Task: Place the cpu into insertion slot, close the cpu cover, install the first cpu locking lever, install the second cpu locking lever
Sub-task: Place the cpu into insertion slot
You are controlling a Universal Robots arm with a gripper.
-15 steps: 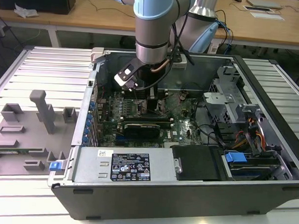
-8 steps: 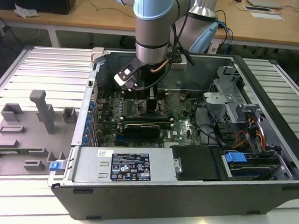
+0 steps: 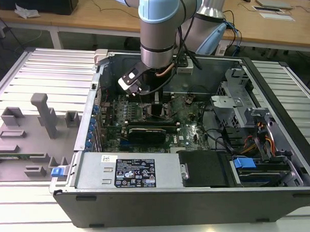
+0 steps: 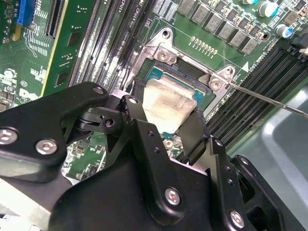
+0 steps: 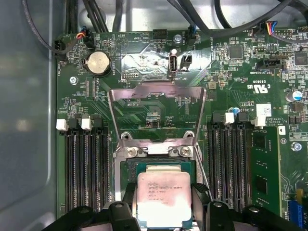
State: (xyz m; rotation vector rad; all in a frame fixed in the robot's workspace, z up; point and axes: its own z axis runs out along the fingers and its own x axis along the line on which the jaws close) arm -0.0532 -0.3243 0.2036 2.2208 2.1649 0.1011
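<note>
Wooden desks stood behind a slatted metal table (image 3: 39, 66) bearing an open computer case (image 3: 192, 204). At the case's nine o'clock, on the exterior view's left, sat a grey parts rack (image 3: 26, 142). A black label (image 3: 136, 173) with white print lay on the case's metal cover. The gripper (image 5: 165, 191) pinched the cpu (image 5: 164, 202), its pale top bearing printed lines, over the insertion slot (image 5: 163, 165). The cpu was possibly not yet seated. The cpu cover (image 5: 144, 90) stood raised beyond the slot.
</note>
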